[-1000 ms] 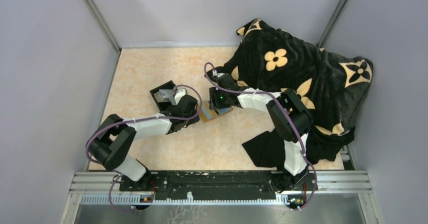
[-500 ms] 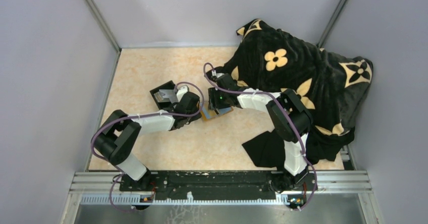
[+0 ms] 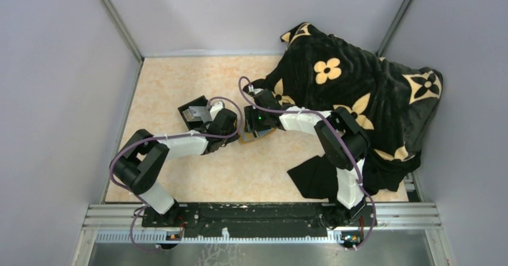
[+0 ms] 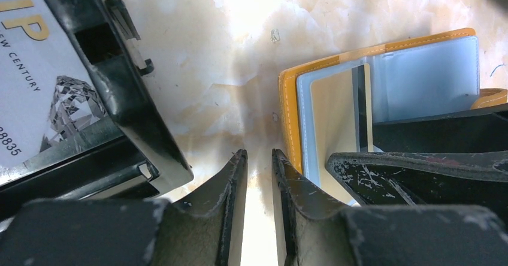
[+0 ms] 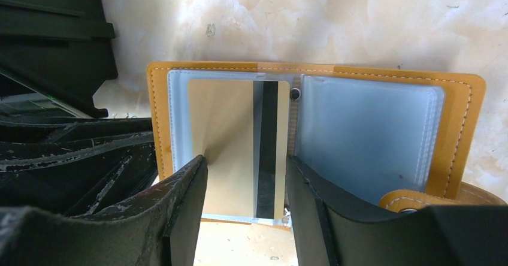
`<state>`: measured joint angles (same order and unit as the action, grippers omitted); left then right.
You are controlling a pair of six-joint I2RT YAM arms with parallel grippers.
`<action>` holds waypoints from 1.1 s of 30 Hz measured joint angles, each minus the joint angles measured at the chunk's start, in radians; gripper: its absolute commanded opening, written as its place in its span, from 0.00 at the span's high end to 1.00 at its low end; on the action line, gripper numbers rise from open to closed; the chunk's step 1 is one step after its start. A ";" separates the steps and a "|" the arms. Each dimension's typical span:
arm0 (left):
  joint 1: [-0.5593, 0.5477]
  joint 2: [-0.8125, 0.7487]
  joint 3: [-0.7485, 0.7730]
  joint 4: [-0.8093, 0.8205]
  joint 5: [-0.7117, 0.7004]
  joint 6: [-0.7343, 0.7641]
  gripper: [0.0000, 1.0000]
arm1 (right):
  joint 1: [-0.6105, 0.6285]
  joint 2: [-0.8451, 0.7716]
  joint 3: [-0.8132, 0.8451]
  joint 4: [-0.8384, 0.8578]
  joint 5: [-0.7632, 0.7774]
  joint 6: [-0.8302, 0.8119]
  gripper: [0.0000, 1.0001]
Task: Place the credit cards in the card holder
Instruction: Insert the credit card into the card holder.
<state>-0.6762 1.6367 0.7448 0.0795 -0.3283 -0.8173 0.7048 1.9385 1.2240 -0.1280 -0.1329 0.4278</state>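
The orange-tan card holder (image 5: 461, 128) lies open on the table, clear sleeves up; it also shows in the top view (image 3: 247, 138) and left wrist view (image 4: 287, 110). A golden-tan card (image 5: 227, 134) with a black stripe sits in its left sleeve, also seen in the left wrist view (image 4: 332, 122). My right gripper (image 5: 245, 164) is open, its fingertips down on either side of that card. My left gripper (image 4: 259, 155) is nearly shut and empty, with a thin gap, on the table at the holder's left edge. A silver card (image 4: 36, 68) lies in the black box.
The black open box (image 3: 194, 113) stands just left of my left gripper (image 3: 235, 133). A black blanket with tan flowers (image 3: 353, 92) covers the right back of the table. A black cloth flap (image 3: 311, 179) lies near the right arm's base.
My left arm has pushed forward a little toward the holder. My right gripper has shifted slightly left over the holder, covering more of it.
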 measured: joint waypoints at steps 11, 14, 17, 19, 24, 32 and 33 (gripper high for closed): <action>0.000 0.011 0.000 0.021 0.004 0.003 0.71 | 0.000 0.000 0.000 0.000 -0.032 0.024 0.49; 0.000 0.013 0.003 0.023 0.004 0.004 0.71 | 0.000 0.000 0.000 0.001 -0.041 0.030 0.49; 0.000 0.013 0.005 0.021 0.004 0.005 0.71 | 0.000 0.000 0.000 0.001 -0.045 0.036 0.49; 0.000 0.013 0.005 0.021 0.003 0.005 0.70 | 0.000 0.000 0.000 0.001 -0.045 0.037 0.49; 0.000 0.010 0.005 0.015 0.002 0.005 0.67 | 0.000 0.000 0.000 -0.001 -0.045 0.037 0.49; 0.000 -0.013 0.004 -0.032 -0.022 0.003 0.59 | 0.001 -0.008 0.000 -0.012 -0.044 0.037 0.49; 0.000 -0.018 0.003 -0.040 -0.026 0.003 0.58 | 0.001 -0.008 0.000 -0.013 -0.044 0.037 0.49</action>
<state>-0.6762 1.6188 0.7483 0.0395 -0.3542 -0.8146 0.7055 1.9305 1.2240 -0.1406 -0.1768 0.4644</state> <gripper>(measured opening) 0.387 0.510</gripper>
